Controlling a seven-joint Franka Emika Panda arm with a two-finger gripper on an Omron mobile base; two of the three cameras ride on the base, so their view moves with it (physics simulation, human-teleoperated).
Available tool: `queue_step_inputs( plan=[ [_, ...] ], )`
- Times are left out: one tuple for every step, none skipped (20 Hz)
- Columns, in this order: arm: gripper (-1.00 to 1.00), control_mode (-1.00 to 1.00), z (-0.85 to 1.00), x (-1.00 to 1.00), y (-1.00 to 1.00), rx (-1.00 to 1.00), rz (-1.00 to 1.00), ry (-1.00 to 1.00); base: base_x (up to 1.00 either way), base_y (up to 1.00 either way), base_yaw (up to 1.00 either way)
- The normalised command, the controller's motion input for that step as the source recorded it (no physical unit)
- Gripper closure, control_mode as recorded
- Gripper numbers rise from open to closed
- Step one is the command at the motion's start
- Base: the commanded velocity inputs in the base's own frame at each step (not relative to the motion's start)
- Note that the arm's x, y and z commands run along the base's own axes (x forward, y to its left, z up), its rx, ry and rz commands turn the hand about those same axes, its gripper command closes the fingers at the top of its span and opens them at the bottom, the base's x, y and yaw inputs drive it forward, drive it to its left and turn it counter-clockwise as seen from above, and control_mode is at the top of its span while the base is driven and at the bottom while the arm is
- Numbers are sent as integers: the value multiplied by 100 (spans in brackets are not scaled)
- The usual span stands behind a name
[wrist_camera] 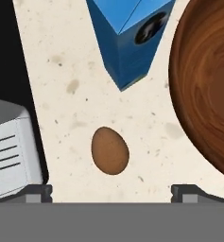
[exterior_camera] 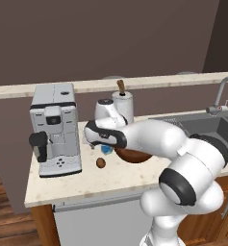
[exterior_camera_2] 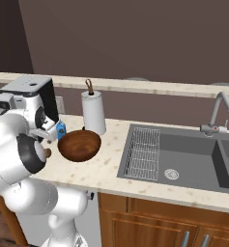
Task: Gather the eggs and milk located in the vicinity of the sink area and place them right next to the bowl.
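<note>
Milk (wrist_camera: 127, 42) stands on counter (wrist_camera: 61, 85) just beside bowl (wrist_camera: 208, 90) | brown egg (wrist_camera: 110, 150) lies near both, apart from bowl | orange egg: can't find, likely left to fetch | gripper (wrist_camera: 111, 191) over egg, fingers spread wide, holding nothing

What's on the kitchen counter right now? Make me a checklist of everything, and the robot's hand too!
Surface: speckled beige counter.
Job's things: brown egg lies on the counter; blue milk carton stands beside the wooden bowl; sink holds a wire rack.
Clutter: coffee machine, paper-towel roll.
Grippers: gripper open, above the egg, holding nothing.
Cables: nothing seen.
Surroundings: faucet, wooden cabinets, dark wall.
</note>
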Motion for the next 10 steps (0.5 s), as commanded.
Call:
queue_step_inputs(
  plan=[
    [-100,-100,-26,0,0,-2,-1,4,0,0,0],
    [-100,-100,-26,-1,0,-2,-3,4,0,0,0],
    [-100,-100,-29,0,0,-2,-4,4,0,0,0],
    [-100,-100,-30,0,0,-1,-4,4,0,0,0],
    [-100,-100,-31,0,0,-1,-4,4,0,0,0],
    [-100,-100,-29,0,0,0,-3,2,0,0,0],
    [-100,-100,-24,0,0,-1,-1,0,0,0,0],
    [-100,-100,-22,0,0,0,-1,0,0,0,0],
    [-100,-100,-22,0,0,-1,-1,0,0,0,0],
    [-100,-100,-16,-2,0,0,-1,0,0,0,0]
  ],
)
